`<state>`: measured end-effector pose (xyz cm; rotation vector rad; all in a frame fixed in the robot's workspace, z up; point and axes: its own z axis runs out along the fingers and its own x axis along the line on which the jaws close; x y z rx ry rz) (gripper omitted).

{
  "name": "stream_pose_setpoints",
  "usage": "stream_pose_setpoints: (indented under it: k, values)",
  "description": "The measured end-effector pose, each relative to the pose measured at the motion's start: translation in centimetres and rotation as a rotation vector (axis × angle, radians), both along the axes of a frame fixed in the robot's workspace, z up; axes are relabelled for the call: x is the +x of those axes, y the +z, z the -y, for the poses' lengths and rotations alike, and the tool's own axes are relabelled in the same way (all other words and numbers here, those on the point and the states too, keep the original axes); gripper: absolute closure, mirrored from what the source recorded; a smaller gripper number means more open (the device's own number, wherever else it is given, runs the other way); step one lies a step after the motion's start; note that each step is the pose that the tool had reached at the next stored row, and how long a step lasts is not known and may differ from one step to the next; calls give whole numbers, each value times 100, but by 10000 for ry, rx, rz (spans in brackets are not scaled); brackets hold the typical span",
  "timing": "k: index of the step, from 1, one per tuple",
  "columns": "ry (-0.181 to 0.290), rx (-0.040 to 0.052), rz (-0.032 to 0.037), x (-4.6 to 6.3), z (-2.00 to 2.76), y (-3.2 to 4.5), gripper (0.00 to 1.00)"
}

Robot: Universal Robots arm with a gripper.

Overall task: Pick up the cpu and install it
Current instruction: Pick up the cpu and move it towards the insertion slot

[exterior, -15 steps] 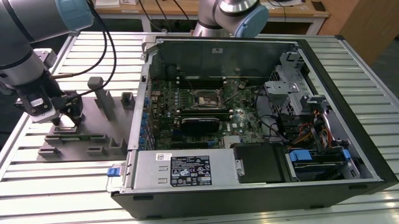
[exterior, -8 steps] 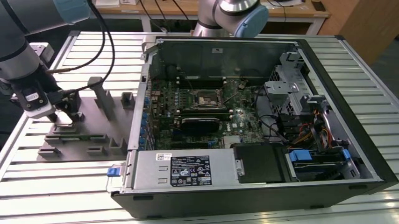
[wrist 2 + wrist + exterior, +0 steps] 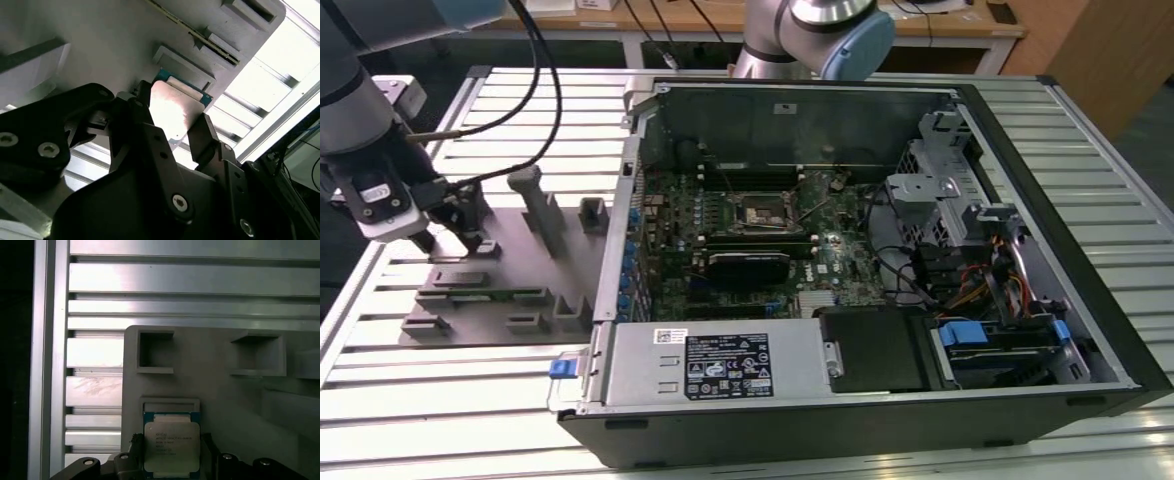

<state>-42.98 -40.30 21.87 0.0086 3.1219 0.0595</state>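
**Exterior view.** The gripper (image 3: 464, 238) hangs low over the grey tray (image 3: 494, 300) at the exterior view's left. The tray lies on a slatted aluminium table (image 3: 454, 400). To the exterior view's right lies an open computer case (image 3: 1067, 300), with the board socket (image 3: 761, 212) near its middle, well apart from the gripper. From this side the fingers' grip cannot be judged. A white printed label (image 3: 727, 365) sits on the silver box at the case's near edge; its print is too small to make out.

**Second wrist view.** The gripper (image 3: 172, 117) has its jaws drawn in to the width of the cpu (image 3: 172, 107). One black finger (image 3: 144, 112) lies against one edge and the other against the opposite edge. The cpu's pale metal top glares, and a blue rim shows at its far end. It lies at the tray (image 3: 100, 45), just beside a raised rectangular step. Whether it is lifted clear of the tray cannot be told.

**First wrist view.** The gripper (image 3: 171, 442) brackets the cpu (image 3: 171, 447), which is seen squarely from above. Several lines of small dark print cross the lid, which the other views do not show. The cpu is held just outside a framed seat on the tray (image 3: 225, 405), near two square pockets. The table slats (image 3: 175, 280) run beyond the tray.
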Motion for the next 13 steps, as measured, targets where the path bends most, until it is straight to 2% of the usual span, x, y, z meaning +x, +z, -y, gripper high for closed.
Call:
stream_pose_setpoints:
  k: [13]
  values:
    - [0, 0, 2, 0, -1, 407, 46]
